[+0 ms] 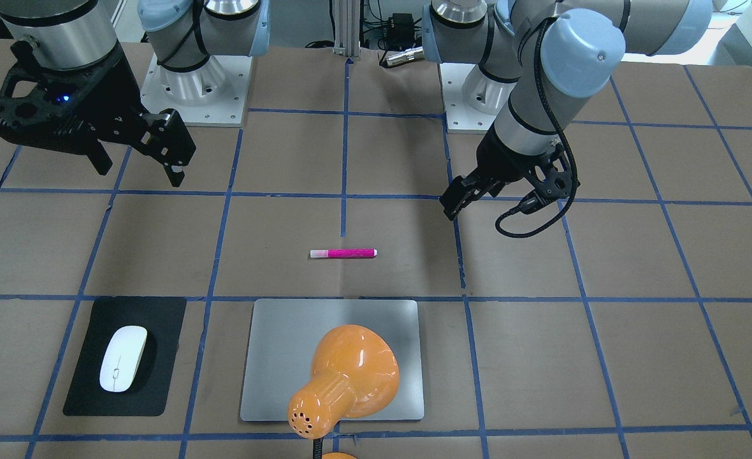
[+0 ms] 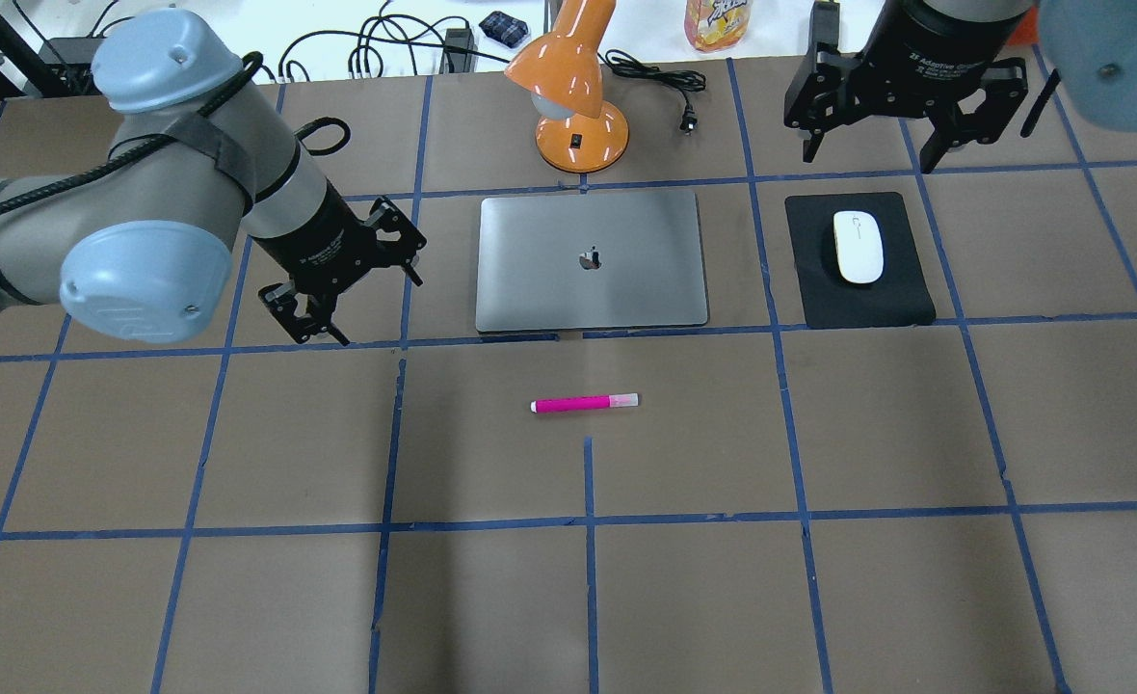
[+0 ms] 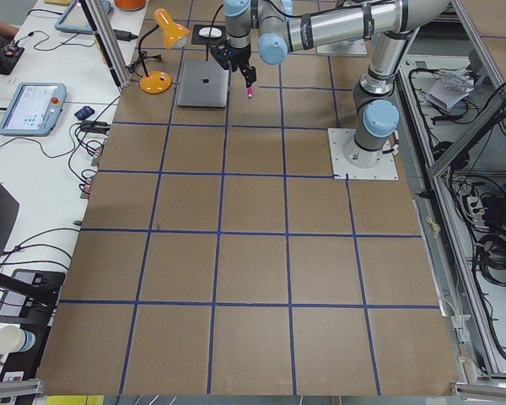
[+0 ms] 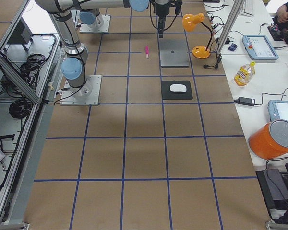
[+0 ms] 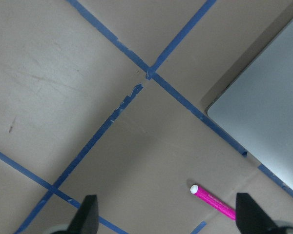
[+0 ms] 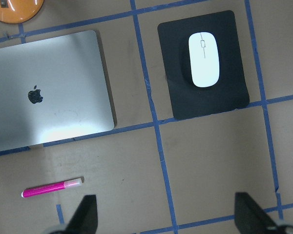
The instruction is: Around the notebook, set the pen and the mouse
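Note:
The magenta pen lies flat on bare table just in front of the silver notebook, apart from it. On a black mat to the notebook's right rests the white mouse. My left gripper hovers open and empty left of the notebook; its wrist view shows the pen and a notebook corner below. My right gripper hangs open and empty on the near side of the mouse. Its wrist view takes in the mouse, notebook and pen.
An orange desk lamp stands behind the notebook, its head leaning over the far edge. The black mat lies under the mouse. Cables and a bottle sit past the table's far edge. Blue tape lines grid the brown table.

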You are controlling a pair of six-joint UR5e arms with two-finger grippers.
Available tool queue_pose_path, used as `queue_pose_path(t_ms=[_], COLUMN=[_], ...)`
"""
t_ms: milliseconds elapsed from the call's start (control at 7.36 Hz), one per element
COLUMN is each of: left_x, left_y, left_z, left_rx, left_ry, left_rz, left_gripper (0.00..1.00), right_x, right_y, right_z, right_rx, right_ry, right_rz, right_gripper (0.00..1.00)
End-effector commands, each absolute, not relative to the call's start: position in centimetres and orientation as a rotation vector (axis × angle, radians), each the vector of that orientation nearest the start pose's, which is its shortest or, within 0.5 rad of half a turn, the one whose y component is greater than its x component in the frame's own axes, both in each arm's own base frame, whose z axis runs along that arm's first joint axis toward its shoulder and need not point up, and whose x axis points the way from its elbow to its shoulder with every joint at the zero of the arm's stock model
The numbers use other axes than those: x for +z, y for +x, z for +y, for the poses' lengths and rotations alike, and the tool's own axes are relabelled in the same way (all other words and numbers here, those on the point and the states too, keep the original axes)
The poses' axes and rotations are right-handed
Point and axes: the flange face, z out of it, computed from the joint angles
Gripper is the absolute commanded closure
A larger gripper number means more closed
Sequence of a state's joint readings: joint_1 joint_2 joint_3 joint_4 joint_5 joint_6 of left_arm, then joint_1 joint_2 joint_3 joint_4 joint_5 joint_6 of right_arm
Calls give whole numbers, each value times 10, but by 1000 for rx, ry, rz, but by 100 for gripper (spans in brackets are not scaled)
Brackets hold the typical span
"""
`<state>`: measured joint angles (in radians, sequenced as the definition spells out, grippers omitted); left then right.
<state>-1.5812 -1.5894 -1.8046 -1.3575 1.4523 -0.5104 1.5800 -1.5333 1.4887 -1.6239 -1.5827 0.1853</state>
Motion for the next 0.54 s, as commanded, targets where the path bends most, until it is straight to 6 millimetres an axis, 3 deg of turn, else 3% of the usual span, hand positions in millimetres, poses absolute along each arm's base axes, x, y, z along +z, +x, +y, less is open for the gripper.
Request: queue_pose_path(t_ms=[0, 136, 407], left_x=[422, 444, 485], left_y=[-141, -135, -126], left_z=[-463, -464, -483], left_rx=[121, 114, 124], left_ry=[-303, -191, -35], left_rz=[3140, 3107, 3114], left_gripper=[0, 0, 0], right_x=[516, 516, 516], right_y=[137, 137, 137], right_z=[-515, -515, -515], right_rx=[-158, -158, -158], right_ry=[270, 268, 268], right_rz=[3129, 3129, 3129], right_gripper=[0, 0, 0])
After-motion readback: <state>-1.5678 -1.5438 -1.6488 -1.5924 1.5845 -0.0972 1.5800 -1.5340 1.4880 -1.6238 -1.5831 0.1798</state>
